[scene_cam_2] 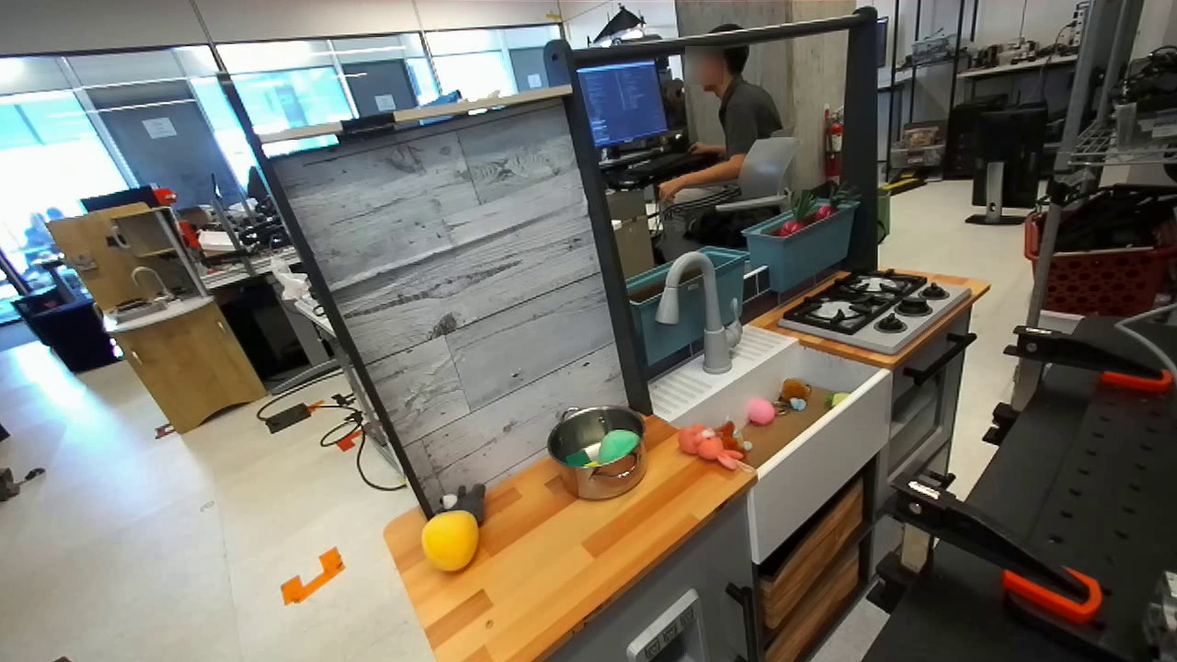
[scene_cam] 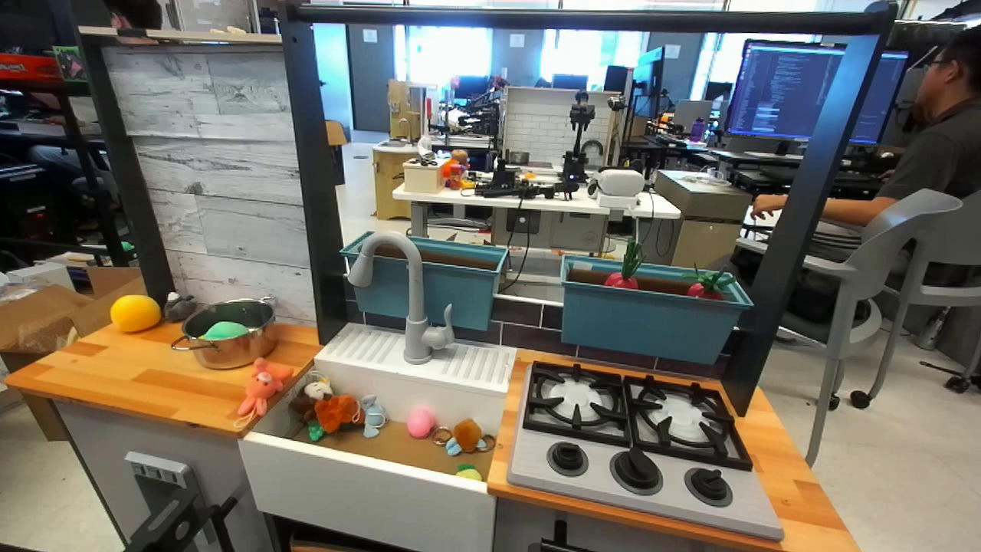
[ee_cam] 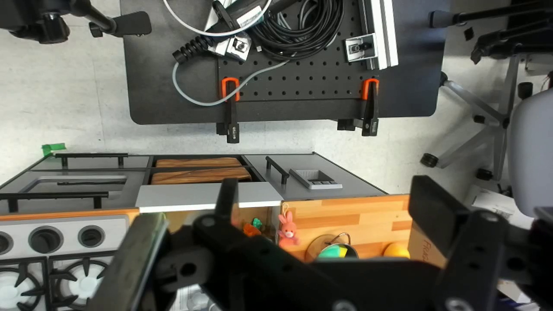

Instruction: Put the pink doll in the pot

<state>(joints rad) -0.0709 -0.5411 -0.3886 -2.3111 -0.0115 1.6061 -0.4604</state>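
The pink doll (scene_cam: 263,383), a little rabbit by its ears, lies on the wooden desk (scene_cam: 138,376) to the left of the sink (scene_cam: 368,491), close to the near edge and just beside the sink's rim; whether any of it overhangs I can't tell. The pot (scene_cam: 247,347) stands farther back and to the left, a narrow gap between them, with a green thing (scene_cam: 225,330) inside that will have to share the room. I'd expect the doll to be light and squashy, plush by the look of it, with little risk of slipping or breaking. I would pinch it across the body, where it is thickest, rather than by an ear or the string loop (ee_cam: 285,209) at the ear end, which might leave it swinging. The claw (ee_cam: 326,196) holds nothing: its jaws stand wide apart, with only air between them. In the wrist view the doll shows between those jaws, over toward the one on the sink side, but well beyond the tips, so nothing touches. I'd guess the claw must shift a little right and come down a fair way to take hold, minding the sink's edge so the doll isn't nudged in.
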